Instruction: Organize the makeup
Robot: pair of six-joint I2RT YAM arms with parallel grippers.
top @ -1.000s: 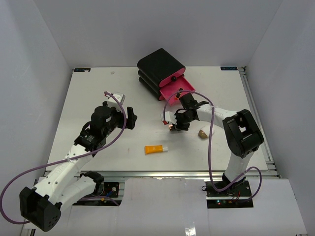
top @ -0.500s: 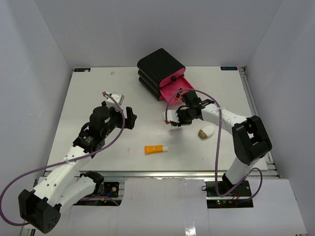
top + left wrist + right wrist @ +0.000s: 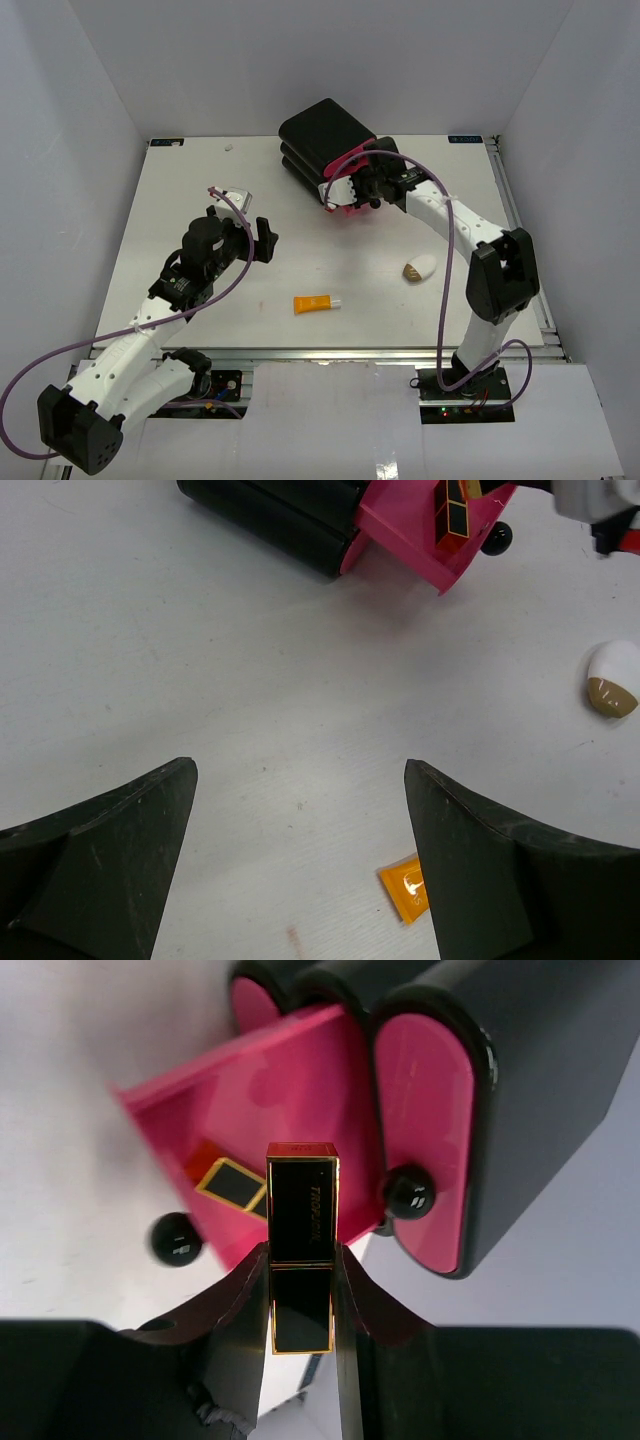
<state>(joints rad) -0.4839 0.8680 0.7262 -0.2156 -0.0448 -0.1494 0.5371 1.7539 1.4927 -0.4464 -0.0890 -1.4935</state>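
My right gripper is shut on a black-and-gold lipstick tube and holds it over the open pink drawer of the black three-drawer box. A second black-and-gold lipstick lies in that drawer, and it also shows in the left wrist view. The orange tube with white cap lies on the table near the front. The white-and-brown egg-shaped piece lies to its right. My left gripper is open and empty above the table, with the orange tube beside its right finger. The tan bottle is out of view.
The box stands at the back centre of the white table, its two other drawers shut. White walls enclose the table on three sides. A small white speck lies at the back left.
My right gripper has carried the lipstick from the table's middle back up to the open pink drawer. The left arm has barely moved.
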